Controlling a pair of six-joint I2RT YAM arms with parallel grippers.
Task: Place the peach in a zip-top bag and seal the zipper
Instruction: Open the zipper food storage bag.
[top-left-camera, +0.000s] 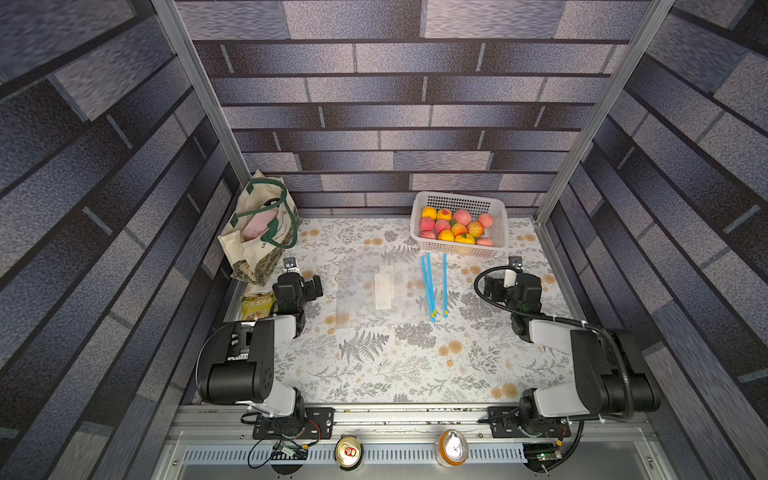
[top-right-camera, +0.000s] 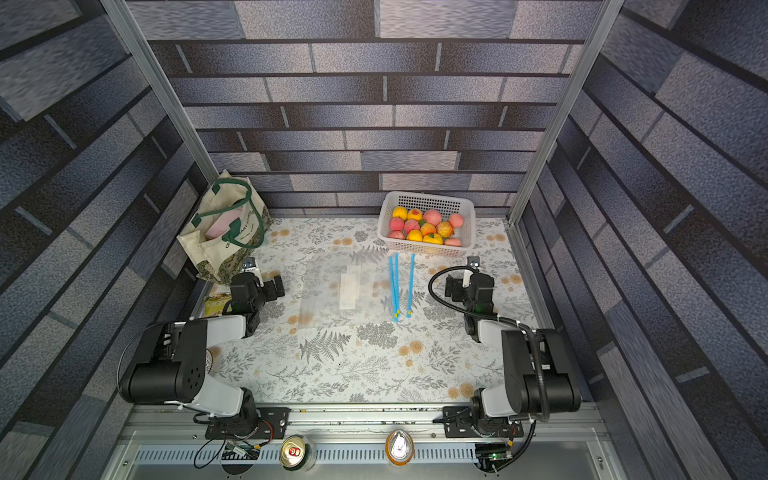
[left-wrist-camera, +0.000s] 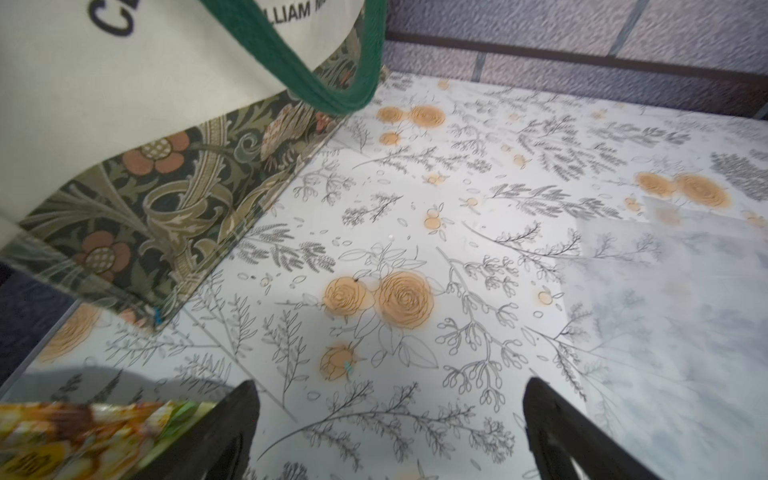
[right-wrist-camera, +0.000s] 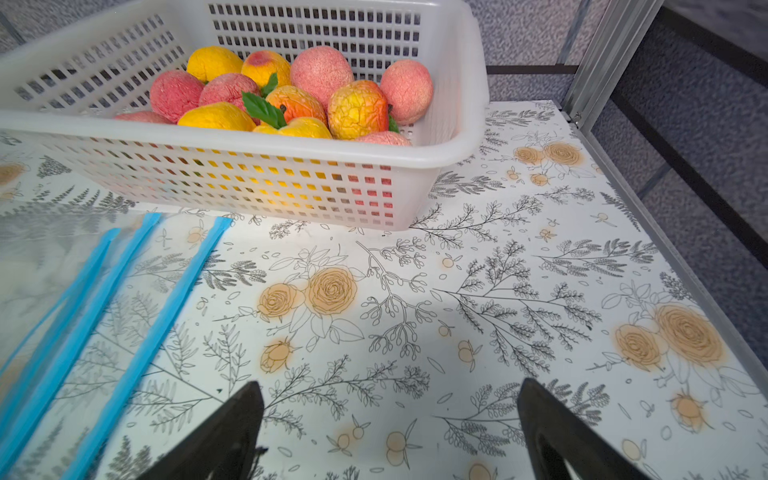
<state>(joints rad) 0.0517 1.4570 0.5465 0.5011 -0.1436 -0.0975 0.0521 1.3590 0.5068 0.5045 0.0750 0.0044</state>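
Note:
Several pink and yellow peaches (top-left-camera: 461, 217) (top-right-camera: 432, 217) (right-wrist-camera: 322, 70) fill a white slotted basket (top-left-camera: 457, 198) (right-wrist-camera: 249, 178) at the back right. Clear zip-top bags (top-left-camera: 365, 291) (top-right-camera: 328, 291) (left-wrist-camera: 673, 311) lie flat mid-table, overlapping, their blue zipper strips (top-left-camera: 430, 286) (right-wrist-camera: 145, 332) on the basket side. My left gripper (top-left-camera: 301, 284) (top-right-camera: 261, 286) (left-wrist-camera: 390, 382) hovers open and empty left of the bags. Just right of the zippers and in front of the basket, my right gripper (top-left-camera: 513, 282) (top-right-camera: 469, 286) (right-wrist-camera: 390, 382) is open with only tablecloth between its fingers.
A cream tote bag with green handles (top-left-camera: 259, 226) (left-wrist-camera: 145, 187) stands at the back left, close to my left gripper. A yellow snack packet (top-left-camera: 257, 303) (left-wrist-camera: 83, 432) lies by the left edge. Two cans (top-left-camera: 349, 451) (top-left-camera: 453, 446) sit on the front rail.

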